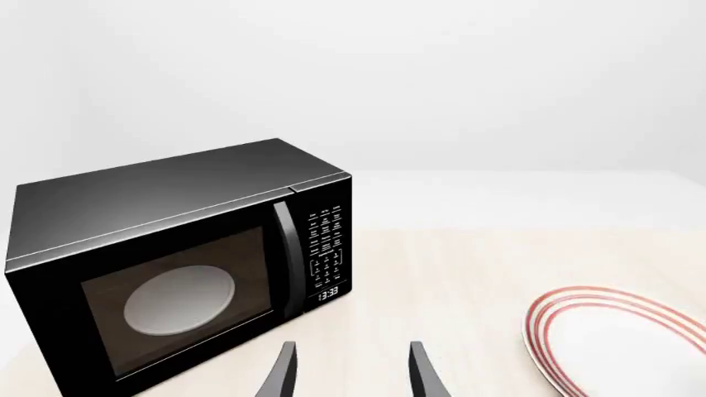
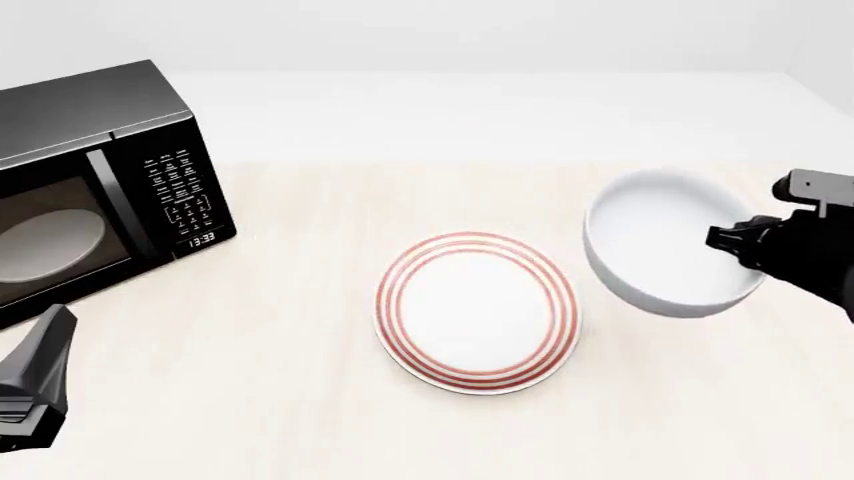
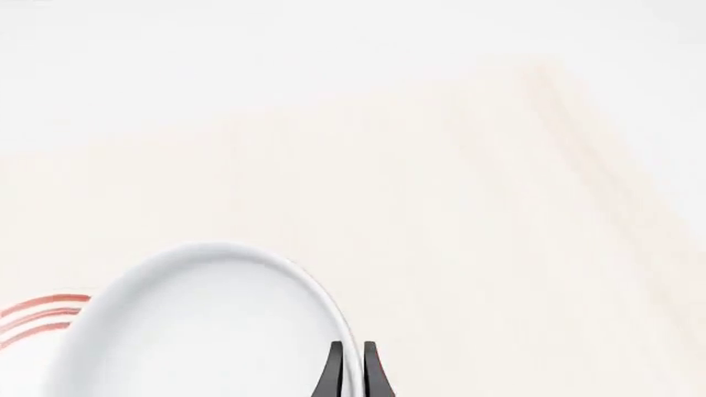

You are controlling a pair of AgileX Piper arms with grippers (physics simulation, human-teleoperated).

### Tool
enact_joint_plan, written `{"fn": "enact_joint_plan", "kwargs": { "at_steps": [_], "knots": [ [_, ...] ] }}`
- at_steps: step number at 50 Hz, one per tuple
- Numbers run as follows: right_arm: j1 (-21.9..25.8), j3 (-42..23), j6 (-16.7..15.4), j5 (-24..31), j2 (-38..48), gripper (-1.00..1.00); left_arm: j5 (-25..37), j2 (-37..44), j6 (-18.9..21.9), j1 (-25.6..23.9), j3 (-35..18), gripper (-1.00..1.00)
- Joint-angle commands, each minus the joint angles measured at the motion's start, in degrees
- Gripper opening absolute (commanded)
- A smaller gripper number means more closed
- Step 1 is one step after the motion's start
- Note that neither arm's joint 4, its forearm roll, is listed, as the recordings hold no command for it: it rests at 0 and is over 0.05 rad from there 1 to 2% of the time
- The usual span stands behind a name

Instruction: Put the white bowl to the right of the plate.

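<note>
Right pincer (image 3: 350, 368) pinching rim of white bowl (image 2: 663, 240), bowl hanging tilted just right of plate (image 2: 478, 312), near edge just clear of it. Risk: you releasing now, bowl landing on plate rim, tipping. Left pincer (image 1: 350, 372) idling open near microwave (image 2: 94, 190).

The pale wood-grain table (image 2: 307, 400) carried a black microwave (image 2: 94, 190) at its far left and the red-ringed plate (image 2: 478, 312) near the middle, both resting flat on its surface, well apart.
</note>
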Motion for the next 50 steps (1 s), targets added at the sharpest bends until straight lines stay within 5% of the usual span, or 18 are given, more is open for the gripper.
{"fn": "enact_joint_plan", "kwargs": {
  "at_steps": [1,3,50],
  "knots": [
    [-5.07,3.62,0.59,-3.90,1.86,-1.00,0.00,0.00,0.00,0.00,0.00,1.00],
    [-6.13,3.88,-1.05,-4.14,2.20,-1.00,0.00,0.00,0.00,0.00,0.00,1.00],
    [-8.18,7.24,2.26,-13.34,12.50,-1.00,0.00,0.00,0.00,0.00,0.00,1.00]
  ]
}}
